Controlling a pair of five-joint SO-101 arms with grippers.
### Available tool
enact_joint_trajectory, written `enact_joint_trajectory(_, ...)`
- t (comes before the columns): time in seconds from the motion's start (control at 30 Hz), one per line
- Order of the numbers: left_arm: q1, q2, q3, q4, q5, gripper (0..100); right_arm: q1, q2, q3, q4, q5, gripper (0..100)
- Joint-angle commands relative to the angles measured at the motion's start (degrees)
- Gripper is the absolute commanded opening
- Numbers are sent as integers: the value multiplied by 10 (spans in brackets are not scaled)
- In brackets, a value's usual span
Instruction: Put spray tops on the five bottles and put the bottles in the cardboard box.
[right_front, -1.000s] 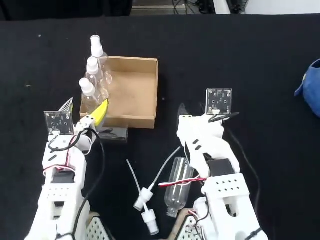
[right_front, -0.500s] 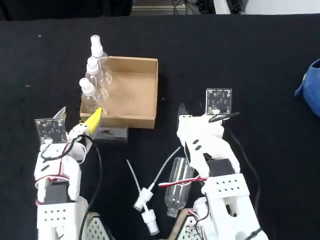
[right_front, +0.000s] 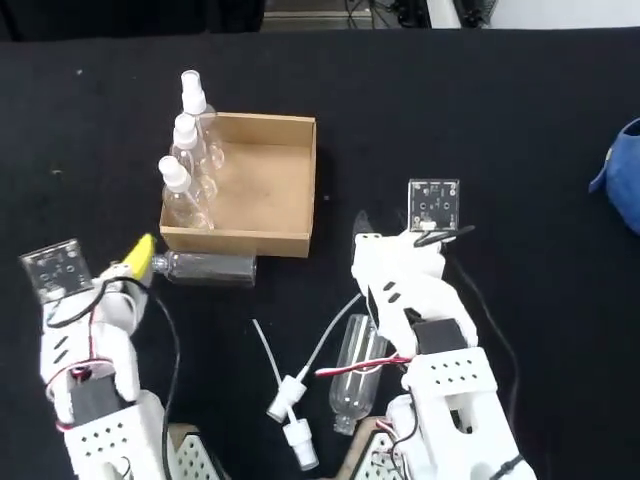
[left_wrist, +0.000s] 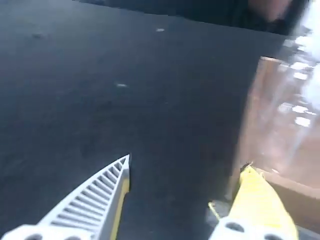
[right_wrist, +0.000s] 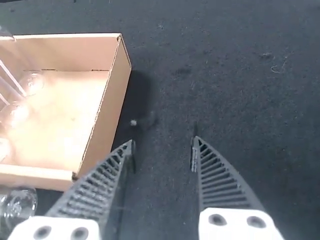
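the cardboard box (right_front: 262, 190) sat on the black table (right_front: 480, 120) ahead of both arms. three bottles with spray tops (right_front: 188, 140) stood upright in a row inside it, along its left wall. a fourth bottle (right_front: 208, 268), without a top, lay on its side on the table just beside the box's front wall and parallel to it. a fifth bottle (right_front: 358, 372), also bare, lay on its side close against the right arm, with a red wire crossing it. two loose spray tops (right_front: 283, 400) lay between the arms, near the fifth bottle, their thin tubes pointing roughly toward the box.

the left gripper (left_wrist: 187, 162) hung low over the table to the left of the fourth bottle, its white and yellow fingers spread apart with nothing between them; the yellow finger (right_front: 140, 255) lay near that bottle's end. the right gripper (right_wrist: 162, 145) was over bare table off the box's right front corner, its jaws likewise parted and empty.

a blue object (right_front: 622, 185) lay at the table's far right edge.
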Motion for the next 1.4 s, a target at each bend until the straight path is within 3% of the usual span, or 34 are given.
enact_joint_trajectory(0.0, -49, 1, 7, -4, -6, 202, -8, -11, -3, -17, -4, 162)
enact_joint_trajectory(0.27, -51, 7, 2, 34, -93, 202, -8, -11, -3, -17, -4, 162)
enact_joint_trajectory(0.57, -48, 17, -65, 109, -95, 202, -8, -11, -3, -17, -4, 162)
enact_joint_trajectory(0.77, -41, 135, -152, 133, -96, 202, -8, -11, -3, -17, -4, 162)
enact_joint_trajectory(1.07, -33, 378, -233, -14, -99, 202, -8, -11, -3, -17, -4, 162)
enact_joint_trajectory(1.37, -1, 615, -337, -91, -98, 202, -8, -11, -2, -17, -4, 162)
